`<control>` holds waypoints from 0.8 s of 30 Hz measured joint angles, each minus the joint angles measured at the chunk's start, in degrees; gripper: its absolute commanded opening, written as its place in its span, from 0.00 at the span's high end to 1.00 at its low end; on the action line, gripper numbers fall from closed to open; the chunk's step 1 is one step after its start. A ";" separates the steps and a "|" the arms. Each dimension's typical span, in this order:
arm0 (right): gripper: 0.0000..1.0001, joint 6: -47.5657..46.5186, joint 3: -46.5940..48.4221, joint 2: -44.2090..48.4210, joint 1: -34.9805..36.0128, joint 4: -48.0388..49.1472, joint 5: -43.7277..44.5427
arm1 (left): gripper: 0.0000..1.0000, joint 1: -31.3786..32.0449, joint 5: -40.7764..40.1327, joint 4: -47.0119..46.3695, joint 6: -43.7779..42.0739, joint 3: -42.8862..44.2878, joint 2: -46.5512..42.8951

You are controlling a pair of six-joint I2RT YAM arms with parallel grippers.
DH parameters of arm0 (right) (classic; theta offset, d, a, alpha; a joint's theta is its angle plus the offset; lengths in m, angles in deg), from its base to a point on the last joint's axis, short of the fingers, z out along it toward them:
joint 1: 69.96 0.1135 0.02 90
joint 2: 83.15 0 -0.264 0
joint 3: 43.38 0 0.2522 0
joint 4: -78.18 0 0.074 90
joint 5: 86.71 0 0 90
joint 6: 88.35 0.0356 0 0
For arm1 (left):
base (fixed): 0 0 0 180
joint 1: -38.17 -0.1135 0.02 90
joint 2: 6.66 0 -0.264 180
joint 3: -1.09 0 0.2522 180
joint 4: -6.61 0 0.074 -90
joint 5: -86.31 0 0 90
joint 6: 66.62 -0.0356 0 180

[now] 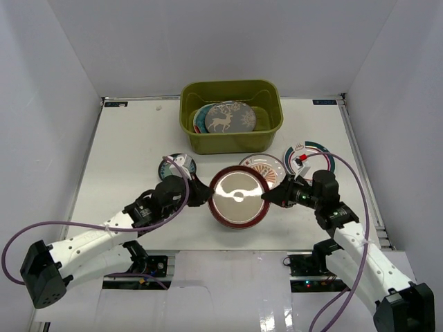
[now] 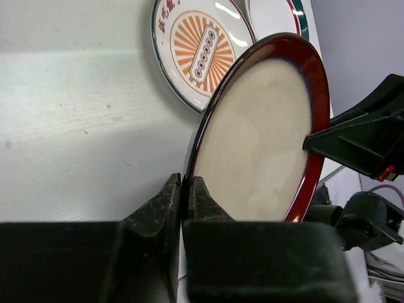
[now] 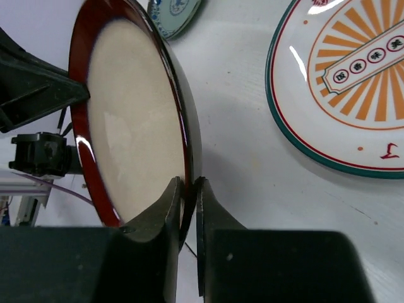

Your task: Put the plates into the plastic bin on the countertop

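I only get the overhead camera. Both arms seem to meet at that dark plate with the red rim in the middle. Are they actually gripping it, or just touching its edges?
Observer: Gripping. The left wrist camera shows the left gripper pinching the rim of the dark red-rimmed plate from both faces.
Operator: And the other arm?
Observer: Same. Its own camera shows the right gripper shut on the opposite rim.
Operator: What is drawn on the orange plate beside it?
Observer: Up close, the orange sunburst plate has a central band holding a row of small circles, with red characters near its rim.
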 measured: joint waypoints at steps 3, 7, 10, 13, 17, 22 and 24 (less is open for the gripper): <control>0.92 2.86 0.02 -2.89 -0.35 3.17 -2.21 | 0.46 -0.57 -1.84 0.96 -2.23 2.16 -0.26; 0.92 4.33 4.11 -7.15 0.31 4.66 -3.17 | 0.14 -0.39 -3.23 1.95 -5.44 6.62 -2.40; 0.92 4.11 11.67 -12.90 0.72 5.46 -2.38 | 0.03 -0.28 -6.93 3.48 -7.58 8.81 -6.23; 0.92 3.37 22.36 -21.16 0.79 6.29 -0.24 | 0.02 -0.26 -11.39 6.69 -8.63 9.09 -12.33; 0.92 1.77 37.27 -33.46 -0.13 8.57 4.11 | 0.02 -0.28 -14.25 9.64 -8.28 6.51 -20.35; 0.92 -0.72 56.48 -50.90 -1.01 7.41 9.73 | 0.02 -0.28 -11.41 10.82 -6.16 -0.79 -20.31; 0.92 -1.57 63.56 -58.10 -1.11 6.27 11.58 | 0.02 -0.28 -8.79 10.49 -5.68 -3.13 -17.09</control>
